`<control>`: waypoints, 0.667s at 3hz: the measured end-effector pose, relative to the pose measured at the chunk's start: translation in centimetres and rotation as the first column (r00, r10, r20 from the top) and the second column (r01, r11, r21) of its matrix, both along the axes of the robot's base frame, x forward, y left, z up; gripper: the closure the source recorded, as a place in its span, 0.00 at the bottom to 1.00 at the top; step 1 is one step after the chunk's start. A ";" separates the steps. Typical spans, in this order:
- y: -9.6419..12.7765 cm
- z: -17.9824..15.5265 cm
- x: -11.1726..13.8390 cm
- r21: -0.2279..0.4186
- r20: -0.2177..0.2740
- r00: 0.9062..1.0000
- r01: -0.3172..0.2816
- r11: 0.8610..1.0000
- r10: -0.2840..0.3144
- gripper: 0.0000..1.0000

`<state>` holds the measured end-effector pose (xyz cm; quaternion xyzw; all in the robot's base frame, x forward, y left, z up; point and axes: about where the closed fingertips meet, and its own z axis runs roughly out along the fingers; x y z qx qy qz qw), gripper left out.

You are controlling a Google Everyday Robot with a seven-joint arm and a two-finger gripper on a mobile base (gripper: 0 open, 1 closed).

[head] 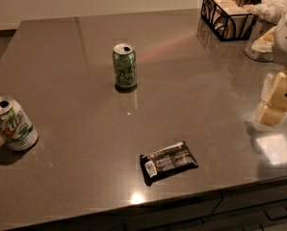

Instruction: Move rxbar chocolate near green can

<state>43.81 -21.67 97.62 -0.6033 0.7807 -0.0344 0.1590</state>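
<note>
My gripper (277, 100) hangs at the right edge of the scene, over the right side of the counter (61, 71). It shows as pale, blocky shapes, and it stands wide open. The rxbar chocolate (168, 161) lies flat on the counter close to the near edge, a little right of the middle. Its long side runs left to right, with the right end slightly farther back and the white label patch at its left end. It is well apart from my gripper, to the left and nearer. The green can (124, 66) stands upright farther back and to the left of the bar, well apart from it, with a dark opening in its silver top. A white can (11, 124) with a green-and-red logo stands by the left edge. A black wire basket (225, 16) sits at the far right
</note>
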 end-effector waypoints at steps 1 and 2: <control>0.0 0.0 0.0 0.000 0.000 1.000 0.000 1.000 0.000 0.00; 1.4 -0.5 -0.6 0.025 -0.018 0.998 -0.051 0.998 0.052 0.00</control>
